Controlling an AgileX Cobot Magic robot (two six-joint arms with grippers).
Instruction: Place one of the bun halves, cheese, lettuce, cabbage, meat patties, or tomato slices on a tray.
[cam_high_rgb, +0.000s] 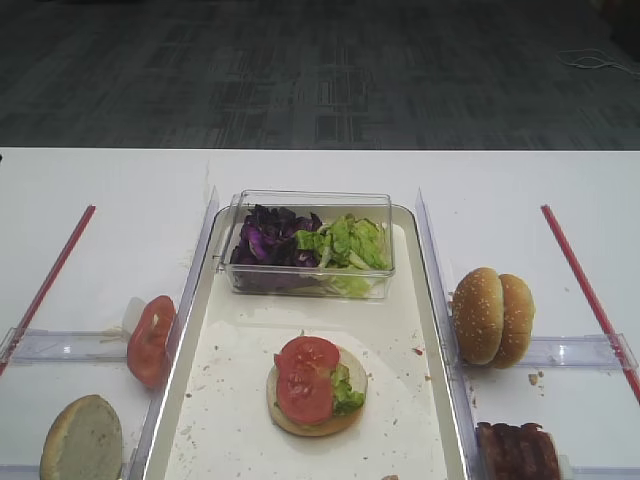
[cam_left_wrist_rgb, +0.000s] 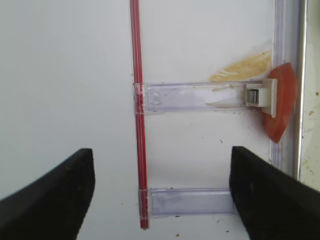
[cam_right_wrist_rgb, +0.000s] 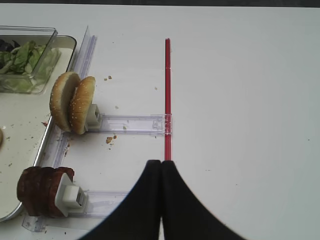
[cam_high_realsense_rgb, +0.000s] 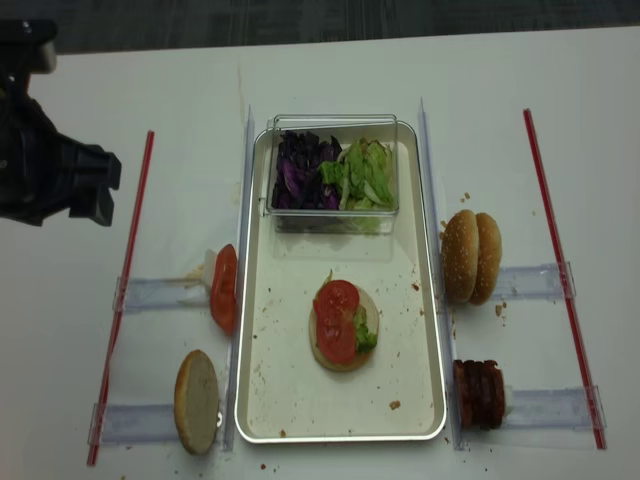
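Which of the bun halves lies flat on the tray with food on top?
The bun half in the middle of the tray, under lettuce and tomato slices. The other bun halves stand on edge beside the tray.

You have a white table (cam_high_rgb: 100, 190) with a red strip (cam_high_realsense_rgb: 122, 290) down its left side and another red strip (cam_high_realsense_rgb: 560, 270) down its right. Clear plastic rails (cam_right_wrist_rgb: 132, 123) lie across it near both strips, and a small clear plastic box (cam_high_rgb: 310, 205) sits farther back, with dark grey carpet (cam_high_rgb: 320, 70) beyond the table's far edge.
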